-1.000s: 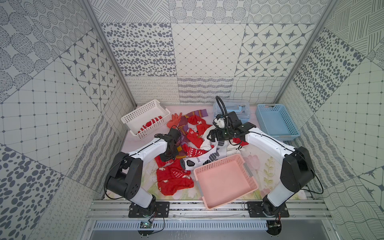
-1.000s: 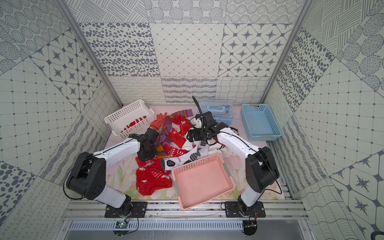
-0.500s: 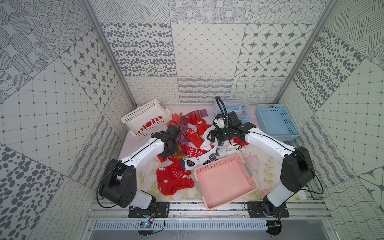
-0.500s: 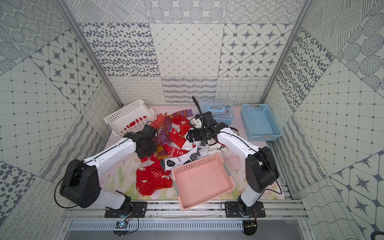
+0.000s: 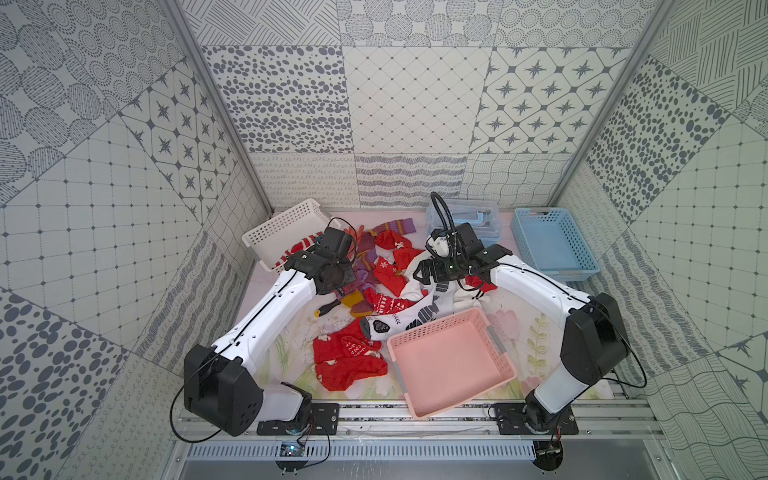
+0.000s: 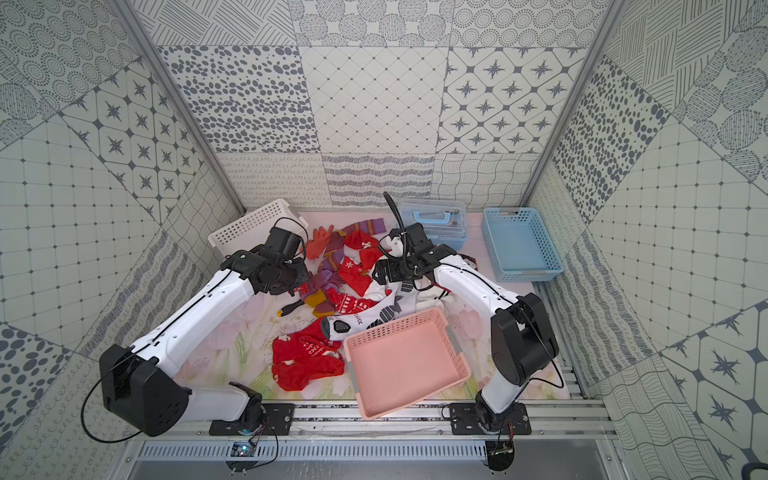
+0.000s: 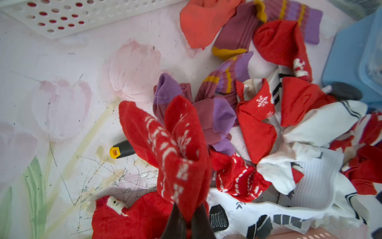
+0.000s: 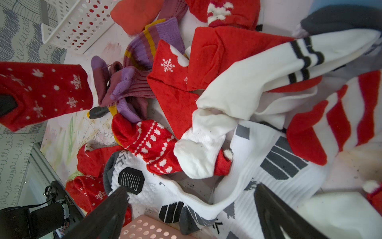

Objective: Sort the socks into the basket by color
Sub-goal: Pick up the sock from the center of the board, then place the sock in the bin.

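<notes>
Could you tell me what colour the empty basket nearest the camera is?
Pink basket, clearest in both top views.

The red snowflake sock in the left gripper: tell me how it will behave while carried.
Likely floppy: in the left wrist view the red snowflake sock folds and droops around the shut left gripper. Probably light, since a pinch on one bunched end holds it. Its loose end may swing and brush the purple socks beside it.
</notes>
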Robot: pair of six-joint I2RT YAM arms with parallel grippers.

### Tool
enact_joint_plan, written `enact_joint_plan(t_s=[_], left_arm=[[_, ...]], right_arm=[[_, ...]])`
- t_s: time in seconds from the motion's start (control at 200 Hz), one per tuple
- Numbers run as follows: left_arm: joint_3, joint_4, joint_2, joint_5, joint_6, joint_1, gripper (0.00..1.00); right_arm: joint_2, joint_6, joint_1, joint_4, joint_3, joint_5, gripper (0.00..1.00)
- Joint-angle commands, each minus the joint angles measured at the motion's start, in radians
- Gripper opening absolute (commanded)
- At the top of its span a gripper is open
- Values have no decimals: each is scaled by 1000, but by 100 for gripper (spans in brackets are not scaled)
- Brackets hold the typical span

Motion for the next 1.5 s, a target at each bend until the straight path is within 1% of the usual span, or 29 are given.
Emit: enact_joint_plan(t_s=[0.0,0.22,0.35,0.625,0.86,1.09,1.261,1.381,1.496], left_arm=[[76,-26,0,29,92,35,0],[171,48,79,62,153,137,0],[260,81,152,84,193,222,0],[513,84,364,77,289,367,0],[652,107,551,67,324,455,0],[762,110,730,39,355,500,0],[838,76,851,58,351,530,0],[849,76,902,77,350,542,0],[850,69,931,98,350,545,9]], right_arm=[[-10,-4,6,25,-4,-9,98],[-14,5,6,31,-2,-2,98],[-16,2,6,25,4,6,98],[5,-12,4,10,28,13,98],[45,-28,4,-7,76,15,98],[94,-53,2,-32,137,8,98],[134,-58,2,-48,179,5,98],[159,-62,1,-56,209,1,98],[178,-62,1,-60,229,-5,98]])
